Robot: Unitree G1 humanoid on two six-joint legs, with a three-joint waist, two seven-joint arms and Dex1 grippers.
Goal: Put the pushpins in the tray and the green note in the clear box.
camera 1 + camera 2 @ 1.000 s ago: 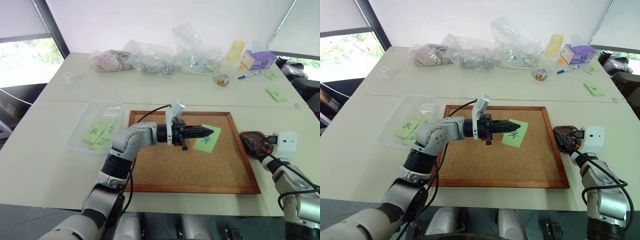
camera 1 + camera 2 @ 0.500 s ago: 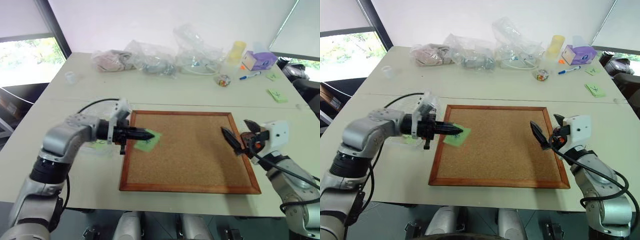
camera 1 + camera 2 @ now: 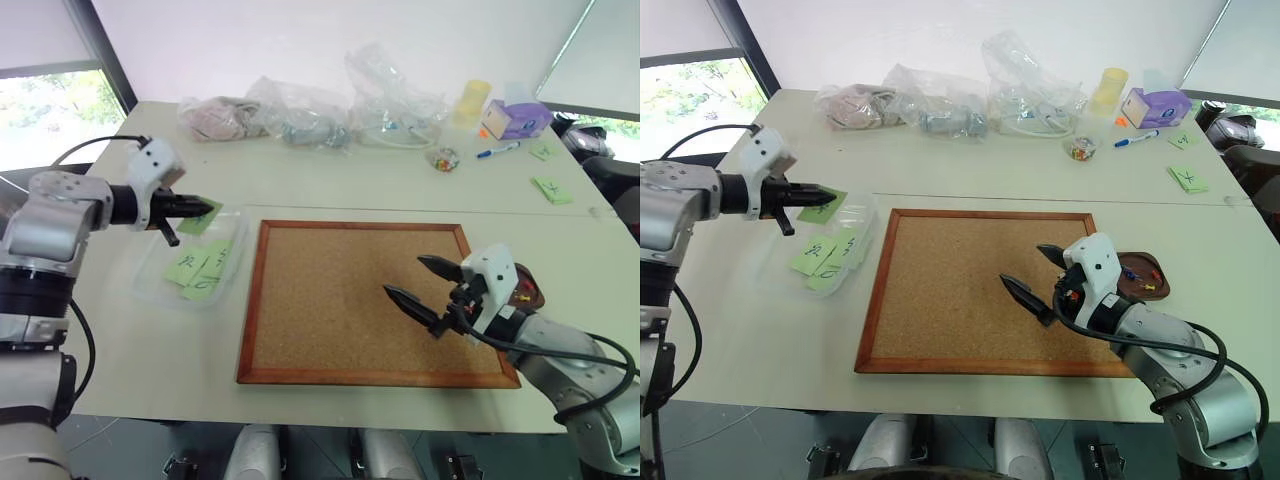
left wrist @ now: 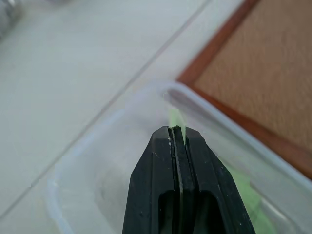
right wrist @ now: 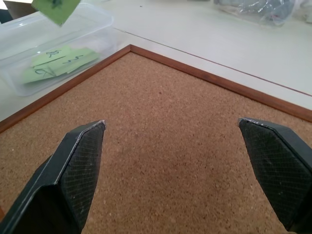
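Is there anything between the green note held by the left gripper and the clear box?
Nothing visible. The left gripper holds the green note in the air over the open clear box, which has no lid.

Cork board (image 3: 370, 300), plastic bags (image 3: 310, 115), marker (image 3: 497, 151), tissue box (image 3: 515, 118)

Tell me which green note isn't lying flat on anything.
The green note pinched in the shut left pincer, held above the clear box. The other notes in the box and those on the table's far right lie flat.
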